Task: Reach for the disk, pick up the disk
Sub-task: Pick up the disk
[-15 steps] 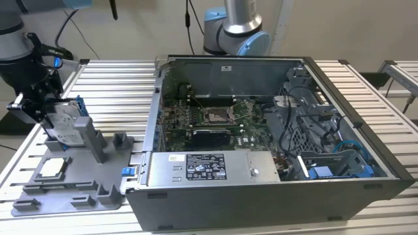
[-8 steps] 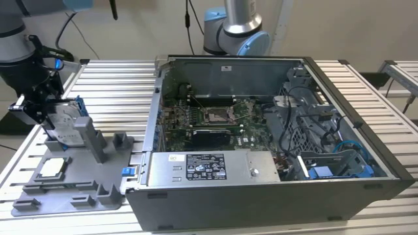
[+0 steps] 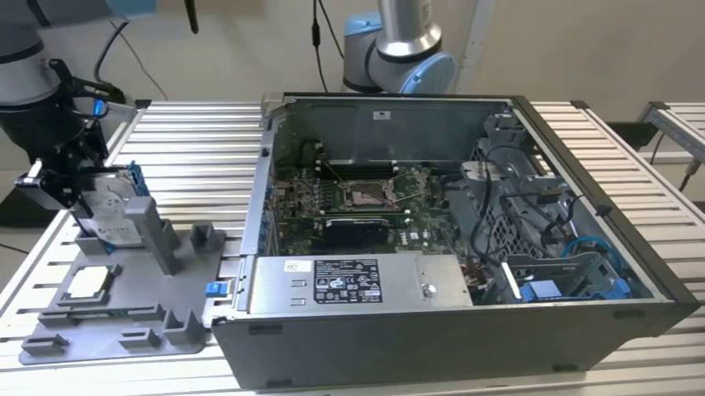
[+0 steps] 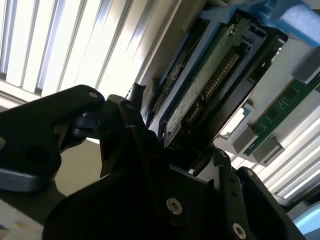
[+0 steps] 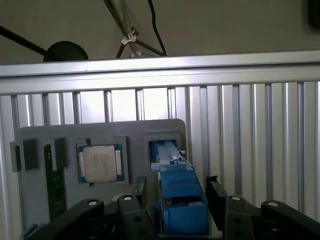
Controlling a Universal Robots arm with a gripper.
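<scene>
The disk (image 3: 108, 210) stands on edge in a slot of the grey fixture tray (image 3: 121, 326) at the exterior view's left, its white label facing outward and its blue frame showing along the edges. My gripper (image 3: 68, 186) is down over its top edge. In the first wrist view the blue-framed disk (image 5: 180, 200) runs between my two black fingers (image 5: 141, 192), with a small gap on one side, so the gripper (image 5: 177, 192) looks open around it. The second wrist view shows the disk's green circuit-board side (image 4: 200, 90) just past the gripper (image 4: 175, 145).
A small square chip (image 5: 100, 162) and a memory stick (image 5: 52, 175) lie in other pockets of the tray (image 5: 135, 132). A tall grey post (image 3: 149, 231) stands right beside the disk. The open computer case (image 3: 441, 247) sits to the exterior view's right, a second arm's base (image 3: 397, 49) behind it.
</scene>
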